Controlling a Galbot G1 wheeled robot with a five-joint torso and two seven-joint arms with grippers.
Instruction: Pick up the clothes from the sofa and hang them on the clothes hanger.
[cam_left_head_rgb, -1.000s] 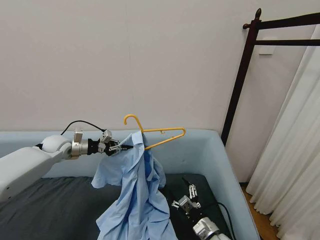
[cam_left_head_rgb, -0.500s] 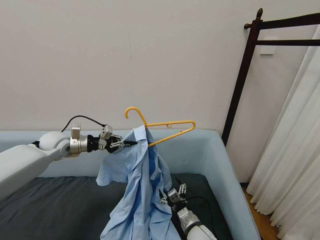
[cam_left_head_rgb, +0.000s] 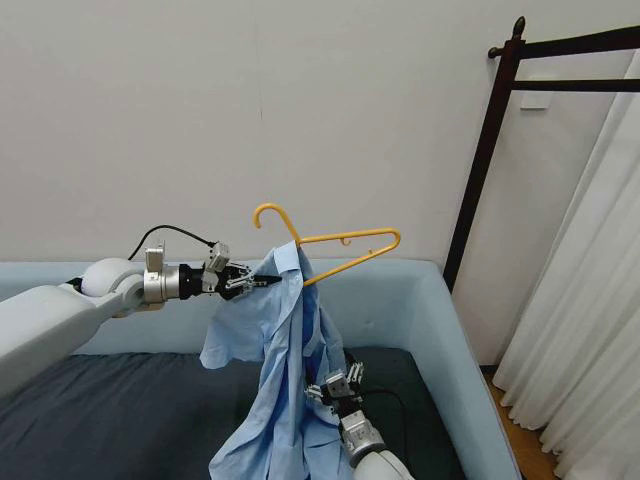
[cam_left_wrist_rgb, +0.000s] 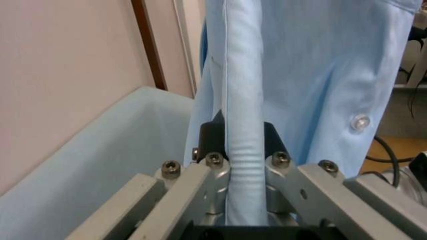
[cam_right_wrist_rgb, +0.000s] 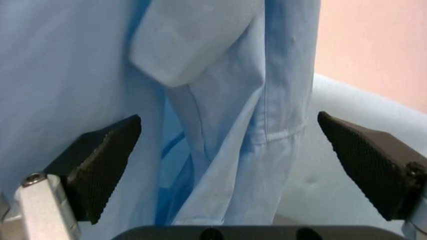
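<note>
Holding the light blue shirt (cam_left_head_rgb: 285, 380) up above the sofa (cam_left_head_rgb: 440, 310) with my left gripper (cam_left_head_rgb: 250, 283), jaws pinched narrow on a rolled fold of cloth by the collar. The yellow hanger (cam_left_head_rgb: 345, 240) has one arm inside the shirt and the other bare, pointing toward the dark wooden clothes rack (cam_left_head_rgb: 478, 190), which is well apart. My right gripper (cam_left_head_rgb: 336, 386) sits low beside the hanging tail, jaws wide and empty, fabric just ahead of the pads. Risks as I judge them: I can't tell if my grip includes the hanger or only cloth. If only cloth, a swing could tip the hanger out. With just one shoulder seated, the shirt could slide off the loaded side. The tail could also snag on my right fingers.
</note>
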